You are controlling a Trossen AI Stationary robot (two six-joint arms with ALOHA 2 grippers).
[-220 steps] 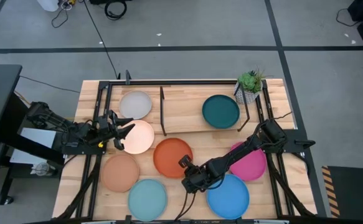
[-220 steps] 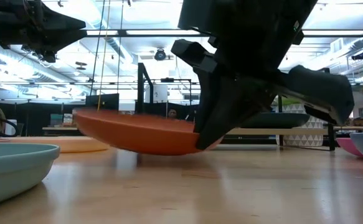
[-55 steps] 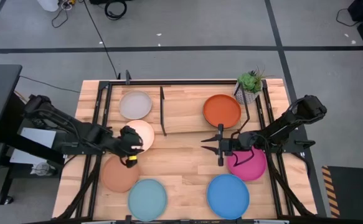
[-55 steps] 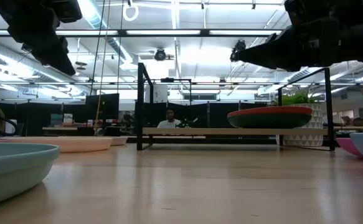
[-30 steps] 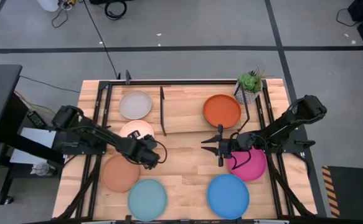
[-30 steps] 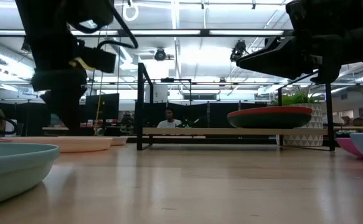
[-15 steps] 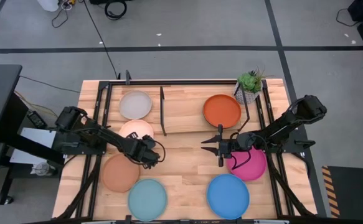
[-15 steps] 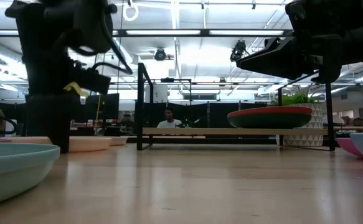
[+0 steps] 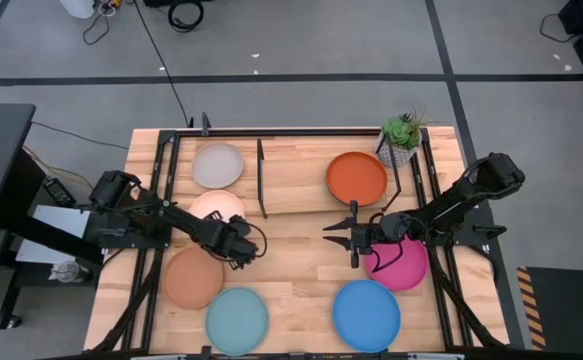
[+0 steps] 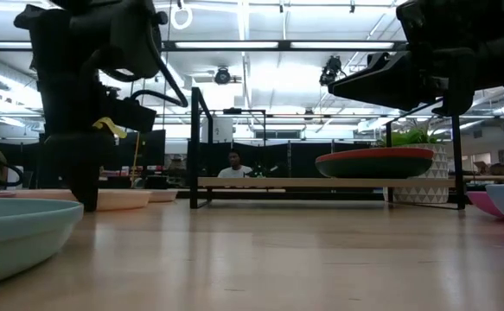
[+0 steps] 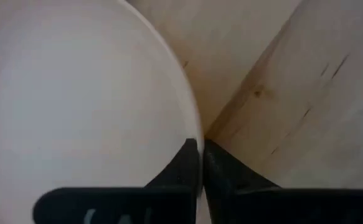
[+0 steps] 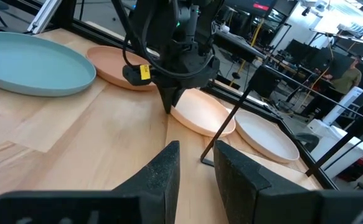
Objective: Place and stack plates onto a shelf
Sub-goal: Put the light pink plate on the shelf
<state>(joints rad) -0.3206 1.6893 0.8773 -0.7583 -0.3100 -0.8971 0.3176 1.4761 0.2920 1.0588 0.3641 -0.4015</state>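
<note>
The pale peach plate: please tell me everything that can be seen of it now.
The pale peach plate is round, shallow and matte, with a thin raised rim. It lies flat on the wooden table, to the left of the shelf and near the grey-white plate. The left gripper stands at its rim, one finger on each side, nearly shut on it.

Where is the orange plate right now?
In the high view the orange plate sits on the right half of the shelf, next to the potted plant; the right gripper hangs open just in front of the shelf.
</note>
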